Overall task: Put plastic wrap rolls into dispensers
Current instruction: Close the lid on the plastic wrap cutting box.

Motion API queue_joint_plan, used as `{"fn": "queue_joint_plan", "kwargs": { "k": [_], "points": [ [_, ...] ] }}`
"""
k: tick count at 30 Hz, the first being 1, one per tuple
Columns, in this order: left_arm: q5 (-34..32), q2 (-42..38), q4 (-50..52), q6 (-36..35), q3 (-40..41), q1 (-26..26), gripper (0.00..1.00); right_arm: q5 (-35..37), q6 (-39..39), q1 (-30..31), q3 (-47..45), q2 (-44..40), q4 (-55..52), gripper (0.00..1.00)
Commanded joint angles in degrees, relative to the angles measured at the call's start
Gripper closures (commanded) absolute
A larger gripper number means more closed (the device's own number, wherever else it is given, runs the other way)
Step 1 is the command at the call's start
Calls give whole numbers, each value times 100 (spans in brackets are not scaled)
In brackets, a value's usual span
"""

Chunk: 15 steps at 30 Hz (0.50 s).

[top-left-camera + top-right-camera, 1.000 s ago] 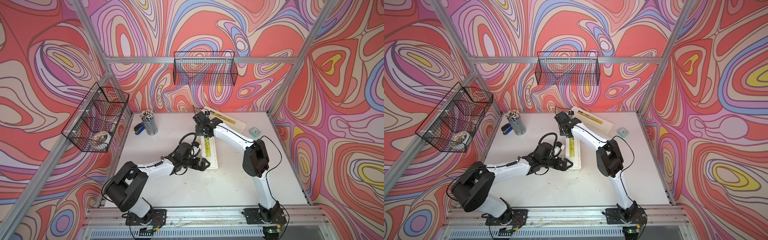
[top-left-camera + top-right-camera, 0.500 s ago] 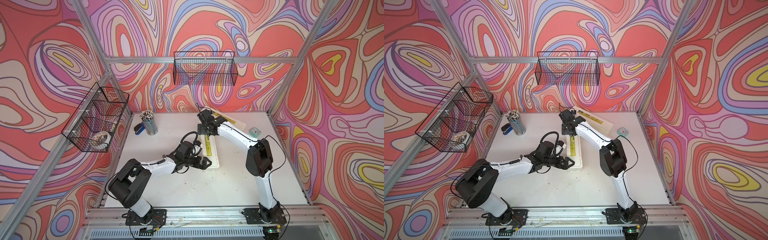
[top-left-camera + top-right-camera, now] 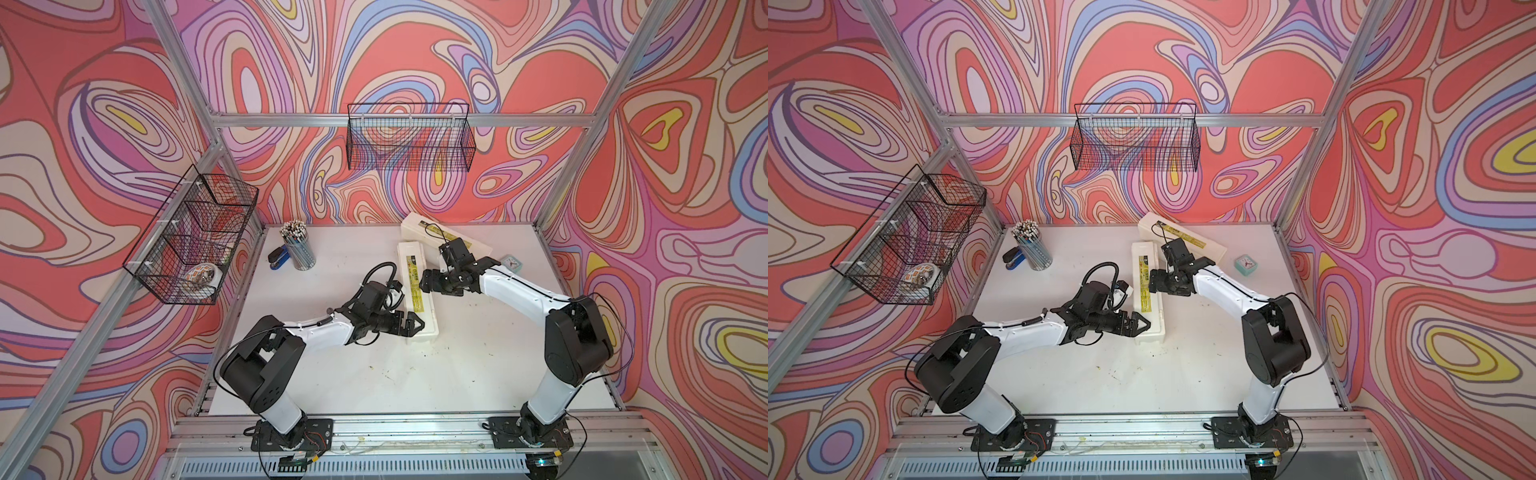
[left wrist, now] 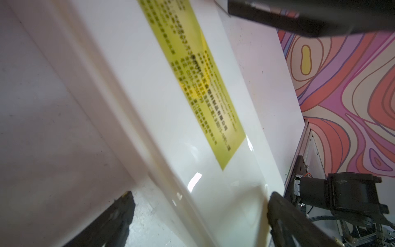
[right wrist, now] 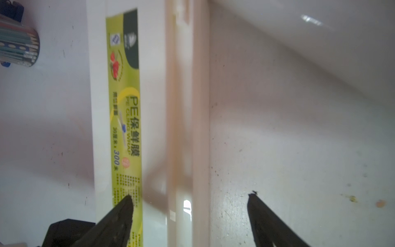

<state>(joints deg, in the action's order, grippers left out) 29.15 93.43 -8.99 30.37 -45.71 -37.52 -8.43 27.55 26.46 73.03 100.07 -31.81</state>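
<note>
Right pincer (image 5: 190, 196), spread, over labelled dispenser (image 5: 154, 85)

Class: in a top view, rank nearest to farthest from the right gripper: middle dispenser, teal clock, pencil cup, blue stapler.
1. Middle dispenser, beneath the right gripper.
2. Teal clock, right side.
3. Pencil cup, back left.
4. Blue stapler, beyond the cup.

Near dispenser (image 3: 420, 305) lies mid-table (image 3: 478, 374), running front to back. Far dispenser (image 3: 432, 227) lies behind it by the back wall, angled, its left end near the first one's back end. Pencil cup (image 3: 300, 249) stands back left, with the stapler (image 3: 277, 259) just left of it. Small square object (image 3: 1246, 264) sits back right, right of the far dispenser. Left claw (image 3: 417, 324) is at the near dispenser's front end, right claw (image 3: 428, 284) over its middle. Back basket (image 3: 409, 141) hangs on the back wall, side basket (image 3: 191, 237) on the left wall with a bowl (image 3: 201, 276) in it.
</note>
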Motion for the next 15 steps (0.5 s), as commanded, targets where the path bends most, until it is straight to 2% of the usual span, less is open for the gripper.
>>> {"fn": "queue_joint_plan", "kwargs": {
  "k": [1,9,15],
  "points": [
    [-743,526,983,28,202,8,4,-525,171,-13,-524,-443,543,17],
    [-658,677,919,298,242,8,6,-1343,460,-31,-1620,-820,1261,26],
    [-605,736,821,561,394,16,7,-1537,678,-138,-2070,-703,1668,29]
  ]
}}
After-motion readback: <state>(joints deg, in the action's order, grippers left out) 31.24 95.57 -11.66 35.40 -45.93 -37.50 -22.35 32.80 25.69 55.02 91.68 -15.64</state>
